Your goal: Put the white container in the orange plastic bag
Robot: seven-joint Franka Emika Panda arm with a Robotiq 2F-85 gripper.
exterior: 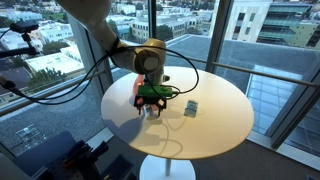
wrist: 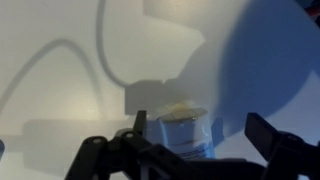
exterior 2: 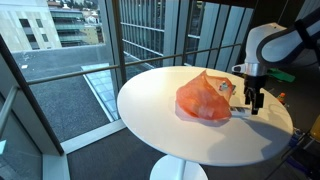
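Note:
The white container [wrist: 183, 131] is a small white cylinder with a label, lying on its side on the round white table [wrist: 60, 90]. In the wrist view it sits between my gripper's [wrist: 200, 135] two fingers, close to the left finger, with a gap to the right one. The gripper is open around it. The orange plastic bag [exterior 2: 204, 98] lies crumpled on the table just beside the gripper [exterior 2: 252, 104]. In an exterior view the bag [exterior: 138, 88] shows only partly behind the gripper [exterior: 150, 106].
A small grey-green object [exterior: 191, 108] lies on the table [exterior: 210, 130] beside the gripper. The table stands next to floor-to-ceiling windows with railings [exterior 2: 130, 60]. Black cables [exterior: 60, 95] hang from the arm over the table's edge.

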